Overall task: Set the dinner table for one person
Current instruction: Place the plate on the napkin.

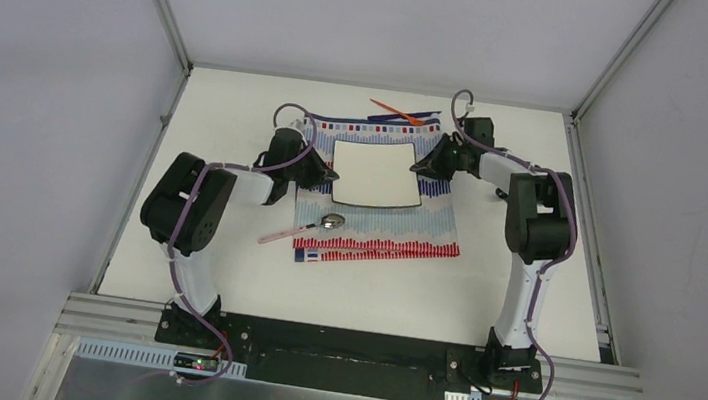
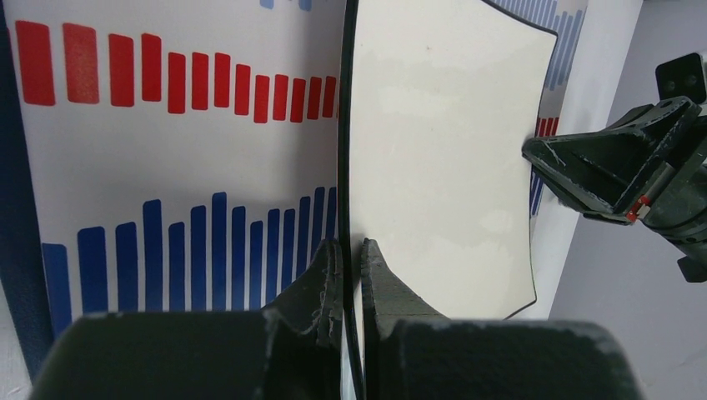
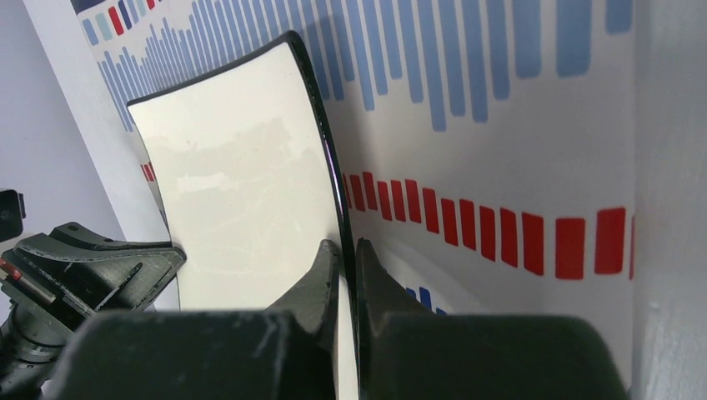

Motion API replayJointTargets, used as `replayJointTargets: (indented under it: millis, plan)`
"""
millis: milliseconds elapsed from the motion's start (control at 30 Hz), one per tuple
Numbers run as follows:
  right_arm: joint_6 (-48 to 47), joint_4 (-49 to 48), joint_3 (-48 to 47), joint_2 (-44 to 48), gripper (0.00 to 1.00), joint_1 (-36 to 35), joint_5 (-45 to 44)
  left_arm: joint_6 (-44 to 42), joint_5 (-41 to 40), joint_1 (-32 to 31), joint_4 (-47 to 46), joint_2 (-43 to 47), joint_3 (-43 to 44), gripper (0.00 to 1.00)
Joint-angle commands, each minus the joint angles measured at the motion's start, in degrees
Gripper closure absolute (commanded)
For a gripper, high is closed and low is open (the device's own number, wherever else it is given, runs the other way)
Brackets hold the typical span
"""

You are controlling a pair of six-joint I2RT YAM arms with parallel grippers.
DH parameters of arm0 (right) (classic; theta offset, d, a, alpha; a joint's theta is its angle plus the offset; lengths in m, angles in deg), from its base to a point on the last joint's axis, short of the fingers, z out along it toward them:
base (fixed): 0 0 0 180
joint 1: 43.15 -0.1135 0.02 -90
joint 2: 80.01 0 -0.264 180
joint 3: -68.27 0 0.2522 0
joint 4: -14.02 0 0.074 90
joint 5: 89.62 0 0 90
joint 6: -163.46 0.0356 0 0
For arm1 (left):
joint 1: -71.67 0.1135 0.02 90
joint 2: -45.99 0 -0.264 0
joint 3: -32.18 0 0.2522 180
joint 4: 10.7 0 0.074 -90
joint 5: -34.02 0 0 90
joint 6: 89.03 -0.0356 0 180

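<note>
top external view, from where i stand: nearest are the two arm bases at the near edge of the white worktop [image 1: 399, 296], which spreads wide under everything and carries the whole setting. a little farther in, a spoon [image 1: 304, 231] lies slantwise, its bowl on the near part of the striped cloth [image 1: 416, 239] and its pale handle running off to the left onto the bare surface. it looks parked rather than placed, not yet squared up beside the plate. beyond it the white square plate [image 1: 376, 174] is over the middle of the cloth, and both arms reach in from opposite sides. the left end effector [image 2: 351, 250] is closed on the plate's left rim, the thin dark edge pinched between its fingers. the right end effector [image 3: 348, 250] is closed likewise on the right rim. i judge the two-sided pinch is there to hold the plate level and square it to the cloth. whether it rests on the cloth or hangs just above, i cannot tell. farthest off, a thin orange-red stick [image 1: 395, 112] lies at the cloth's far edge, too small to name.
</note>
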Motion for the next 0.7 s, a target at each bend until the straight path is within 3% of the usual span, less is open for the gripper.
replayJointTargets:
  millis: [0, 600, 667]
  plan:
    - [0.34, -0.46, -4.19, -1.84, 1.0, -1.51, 0.72, -1.08, 1.99, -2.4, -6.81, -0.6, 1.55, 1.0]
    - [0.14, -0.55, -4.24, -2.15, 1.0, -1.33, 1.34, -0.76, 2.75, -2.78, -7.86, -3.49, 1.72, 1.0]
    - [0.58, -0.79, -4.47, -2.51, 1.0, -1.34, 2.17, -1.35, 2.5, -2.96, -7.41, -3.14, 1.51, 0.93]
